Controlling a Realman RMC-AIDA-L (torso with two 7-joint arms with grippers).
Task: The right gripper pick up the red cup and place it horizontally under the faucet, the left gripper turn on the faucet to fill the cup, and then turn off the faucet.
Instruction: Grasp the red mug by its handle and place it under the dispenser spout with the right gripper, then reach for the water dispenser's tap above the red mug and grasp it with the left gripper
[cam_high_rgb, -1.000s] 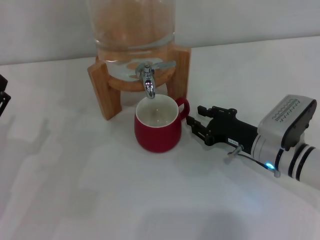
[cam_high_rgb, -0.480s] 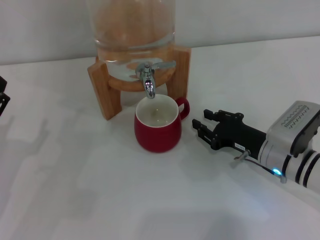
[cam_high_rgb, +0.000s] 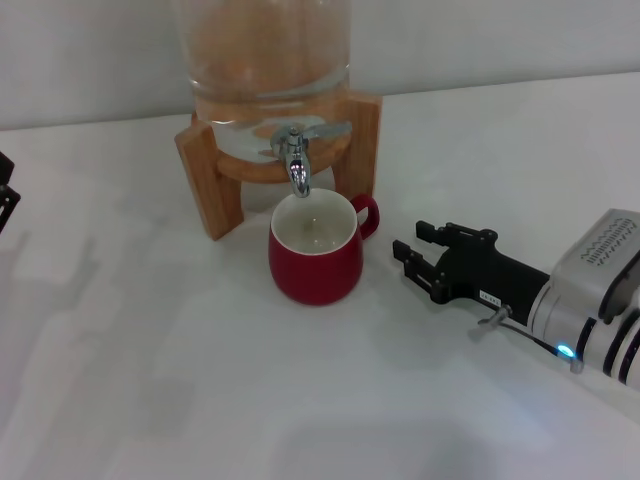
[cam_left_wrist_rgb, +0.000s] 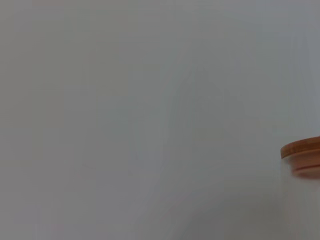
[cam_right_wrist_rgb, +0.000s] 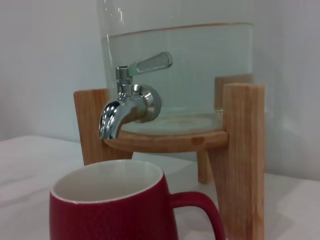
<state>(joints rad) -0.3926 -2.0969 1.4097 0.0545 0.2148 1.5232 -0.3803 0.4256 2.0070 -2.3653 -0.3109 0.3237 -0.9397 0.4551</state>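
Note:
The red cup stands upright on the white table, its cream inside straight below the chrome faucet. The faucet's flat lever points to the right. In the right wrist view the red cup fills the lower part and the faucet hangs just above its rim. My right gripper is open and holds nothing, a short gap to the right of the cup's handle. Only a black edge of my left gripper shows at the far left.
The glass dispenser, holding clear liquid, sits in a wooden stand at the back of the table. The stand's right post rises close behind the cup's handle. A wooden lid edge shows in the left wrist view against a blank wall.
My right gripper has drawn back from the cup's handle, toward the right and nearer the table's front. The cup, the faucet and the left arm have not moved.

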